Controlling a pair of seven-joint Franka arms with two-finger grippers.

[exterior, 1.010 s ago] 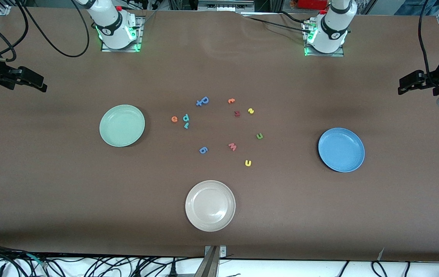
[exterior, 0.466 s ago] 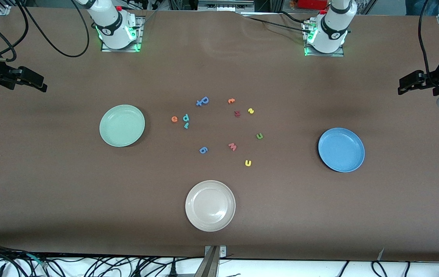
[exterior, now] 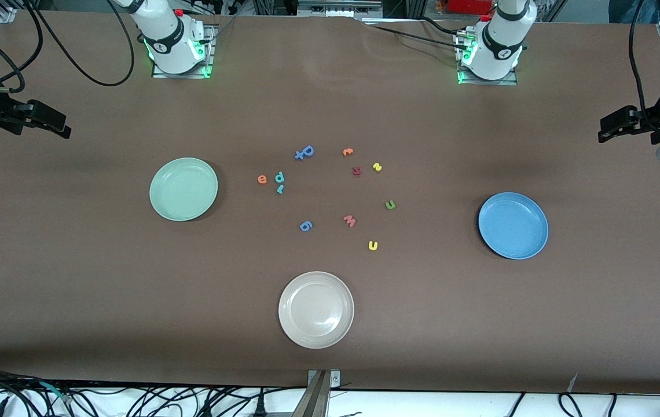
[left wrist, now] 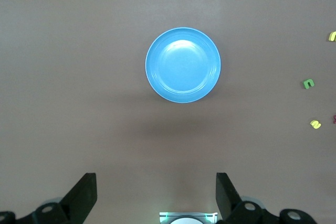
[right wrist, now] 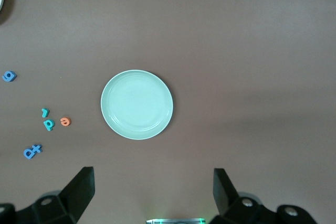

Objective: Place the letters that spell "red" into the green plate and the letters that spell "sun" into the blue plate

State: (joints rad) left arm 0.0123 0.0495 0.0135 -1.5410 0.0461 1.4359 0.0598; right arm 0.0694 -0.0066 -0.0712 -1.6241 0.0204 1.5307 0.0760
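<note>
The green plate (exterior: 183, 189) lies toward the right arm's end of the table and the blue plate (exterior: 513, 225) toward the left arm's end; both hold nothing. Between them, beside the green plate, are an orange "e" (exterior: 262, 179), a teal "d" (exterior: 279, 176) and a small teal "r" (exterior: 279, 189). A yellow "s" (exterior: 377, 167), an olive "n" (exterior: 390, 204) and a yellow "u" (exterior: 373, 245) lie closer to the blue plate. High over the table by its base, my left gripper (left wrist: 156, 179) hangs open and holds nothing. My right gripper (right wrist: 153, 174) does the same by its own base.
A cream-white plate (exterior: 316, 309) sits nearest the front camera. Among the letters lie a pink "w" (exterior: 349, 220), three darker blue letters (exterior: 305, 226) (exterior: 304, 153), a second orange letter (exterior: 348, 152) and a dark red one (exterior: 356, 171). Cables trail by the table's edges.
</note>
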